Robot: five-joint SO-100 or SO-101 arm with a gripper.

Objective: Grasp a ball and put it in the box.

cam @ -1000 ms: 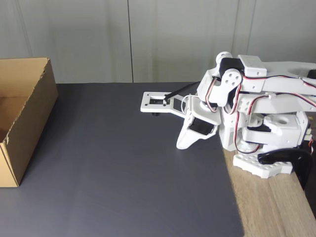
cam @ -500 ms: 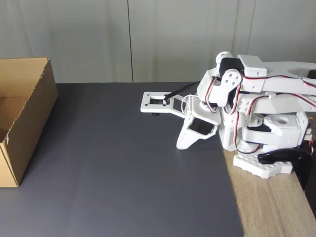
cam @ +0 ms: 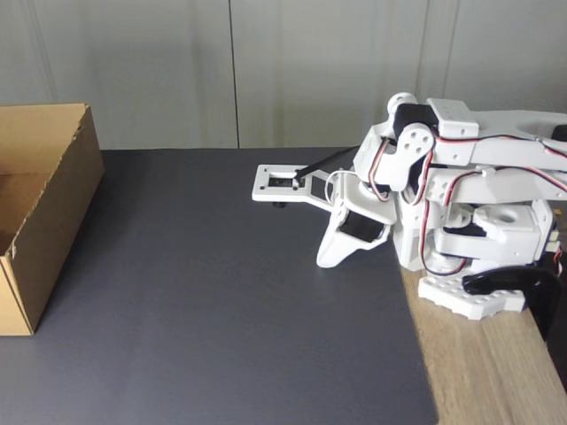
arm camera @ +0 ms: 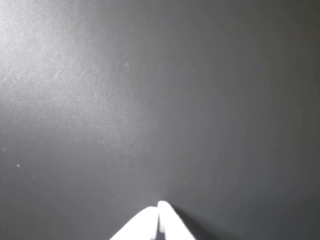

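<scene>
White plastic arm (cam: 461,168), black servos, red-white-black cables, white gripper (cam: 326,258)

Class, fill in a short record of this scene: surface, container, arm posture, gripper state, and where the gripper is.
surface: dark grey mat over a wooden table
container: open cardboard box at the left edge in the fixed view
arm posture: white arm folded low at the right
gripper state: gripper shut, holding nothing
gripper place: tips just above the mat
ball: none seen on the mat
</scene>
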